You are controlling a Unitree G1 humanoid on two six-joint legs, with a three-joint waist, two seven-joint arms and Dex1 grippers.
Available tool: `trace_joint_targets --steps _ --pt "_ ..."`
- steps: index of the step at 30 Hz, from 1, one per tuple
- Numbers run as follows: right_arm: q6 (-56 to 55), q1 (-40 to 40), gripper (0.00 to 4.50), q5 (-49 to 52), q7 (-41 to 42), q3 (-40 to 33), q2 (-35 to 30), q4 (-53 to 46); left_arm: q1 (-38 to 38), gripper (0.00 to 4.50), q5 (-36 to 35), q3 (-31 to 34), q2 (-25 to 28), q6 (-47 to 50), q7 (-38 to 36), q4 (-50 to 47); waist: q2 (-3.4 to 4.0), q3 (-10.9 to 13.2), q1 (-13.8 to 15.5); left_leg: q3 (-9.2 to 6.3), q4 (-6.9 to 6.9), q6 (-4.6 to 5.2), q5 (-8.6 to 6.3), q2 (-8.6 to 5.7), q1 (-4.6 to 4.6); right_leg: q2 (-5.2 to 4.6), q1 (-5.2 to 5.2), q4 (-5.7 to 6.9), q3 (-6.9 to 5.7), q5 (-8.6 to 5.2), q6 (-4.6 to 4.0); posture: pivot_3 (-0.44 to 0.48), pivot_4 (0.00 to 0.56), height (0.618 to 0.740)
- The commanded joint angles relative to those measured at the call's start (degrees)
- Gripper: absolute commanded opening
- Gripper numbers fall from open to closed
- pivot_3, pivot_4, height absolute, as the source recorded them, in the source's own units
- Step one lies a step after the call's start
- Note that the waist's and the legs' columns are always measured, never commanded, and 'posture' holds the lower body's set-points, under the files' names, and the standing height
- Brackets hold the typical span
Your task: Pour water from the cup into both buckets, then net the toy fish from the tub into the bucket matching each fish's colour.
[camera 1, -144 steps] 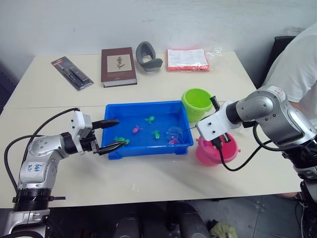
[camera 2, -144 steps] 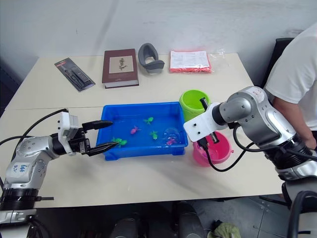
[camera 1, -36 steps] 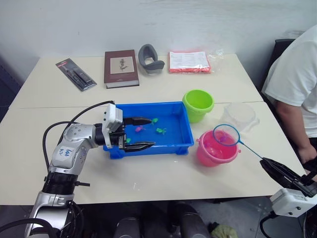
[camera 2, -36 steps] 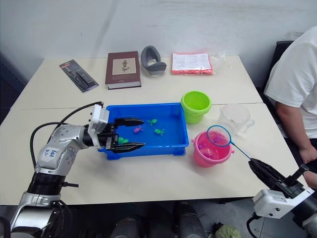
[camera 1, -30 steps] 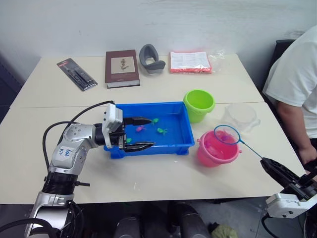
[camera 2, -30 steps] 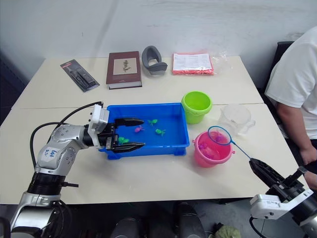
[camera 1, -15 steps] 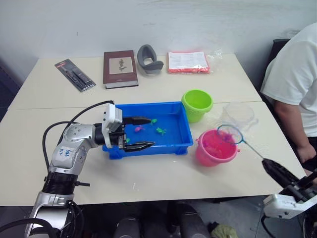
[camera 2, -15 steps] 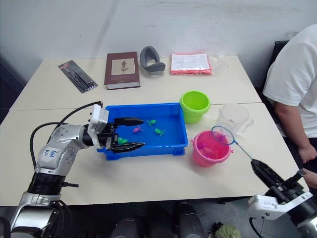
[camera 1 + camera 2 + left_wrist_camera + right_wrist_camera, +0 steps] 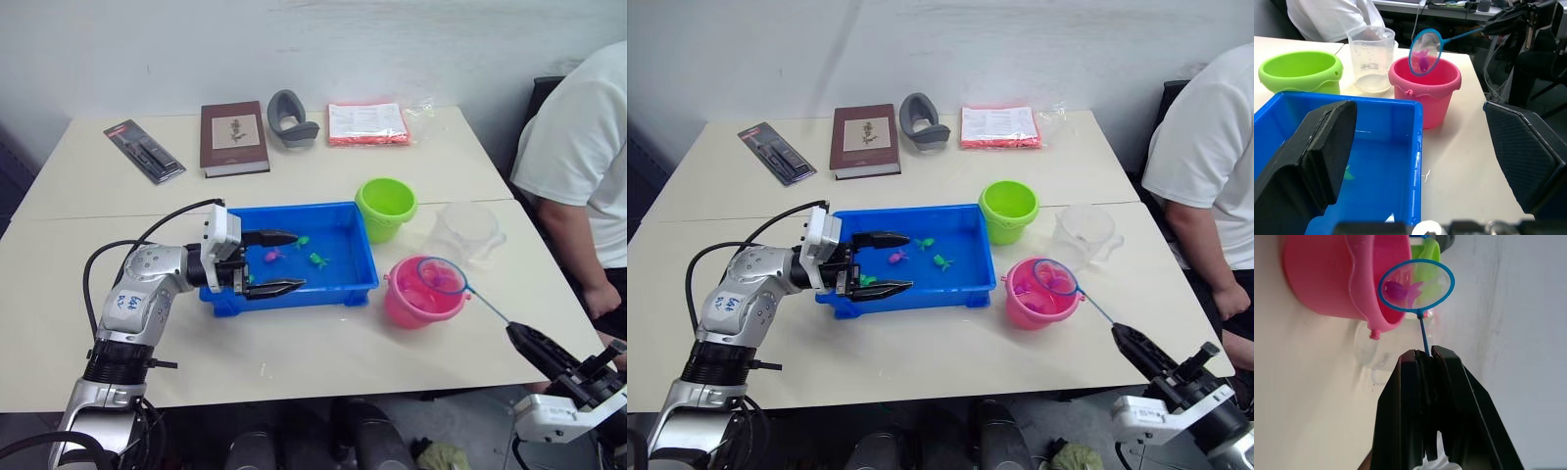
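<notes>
Over the pink bucket, at the tub's 3 o'clock:
Net: light, whippy; you hold its thin stick end.
Right gripper: clamped on the stick.
Left gripper: spread wide, empty, over the tub.
Pink fish: tiny, wet, loose in the mesh.

Your right gripper is clamped on the net, whose hoop hangs over the pink bucket ahead of it; the cup stands just beyond.
</notes>
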Motion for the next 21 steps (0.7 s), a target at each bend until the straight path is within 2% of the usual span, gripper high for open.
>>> trace_joint_targets --steps 1,4,7,13,15,17,21 --pt "2.3 -1.3 0.0 -2.7 -4.7 -2.1 1.2 1.5 0.2 4.44 -0.4 1.1 0.2 -0.5 -0.1 -0.6 -0.01 0.0 -0.1 0.0 -0.01 -0.01 0.01 0.0 0.0 0.0 0.0 -0.02 0.0 0.0 0.0 0.0 0.15 0.74" --pt "0.1 0.2 0.0 -4.2 -5.9 2.8 2.4 2.3 0.5 4.44 -0.3 1.0 0.0 -0.7 -0.2 -0.8 -0.02 0.0 -0.1 0.02 -0.07 -0.04 0.01 -0.01 0.03 0.0 0.0 -0.01 0.04 -0.01 -0.02 0.0 0.15 0.74" --pt "4.4 -1.0 0.0 -5.7 -9.5 0.6 5.6 -0.3 0.4 4.44 -0.3 1.4 -0.3 -1.1 0.3 -0.6 -0.02 0.0 0.0 0.0 -0.46 -0.19 0.14 -0.02 0.13 0.01 -0.02 -0.08 0.03 -0.06 -0.09 0.0 0.15 0.74" --pt "5.0 -1.2 0.0 -2.7 -9.9 2.1 3.3 0.3 0.0 4.44 -0.1 1.3 -0.3 -1.2 0.2 -0.1 -0.02 0.0 -0.1 0.01 -0.48 -0.22 0.14 -0.02 0.14 0.02 -0.02 -0.06 0.03 -0.07 -0.1 0.0 0.15 0.74" --pt "6.1 -1.9 0.0 3.7 -7.4 2.8 1.0 -0.3 0.0 4.44 0.1 1.5 0.0 -1.3 0.2 0.1 -0.02 0.0 -0.2 0.02 -0.49 -0.22 0.14 -0.02 0.14 0.02 -0.03 -0.06 0.03 -0.07 -0.1 0.0 0.15 0.74" --pt "10.7 -2.4 0.0 18.2 -0.7 7.5 -3.1 -1.6 0.3 4.44 0.0 2.1 1.1 -1.2 -0.2 0.2 -0.02 0.0 -0.3 0.03 -0.48 -0.2 0.15 -0.03 0.16 0.02 -0.02 -0.06 0.05 -0.07 -0.1 0.0 0.15 0.74" --pt "20.7 -4.6 0.0 39.0 10.1 14.3 -10.0 -6.1 1.9 4.44 -0.1 3.5 3.1 -1.0 -0.3 0.0 -0.05 0.0 -0.3 0.01 -0.49 -0.17 0.17 0.01 0.2 0.05 -0.01 -0.04 0.05 -0.07 -0.1 0.0 0.15 0.74"
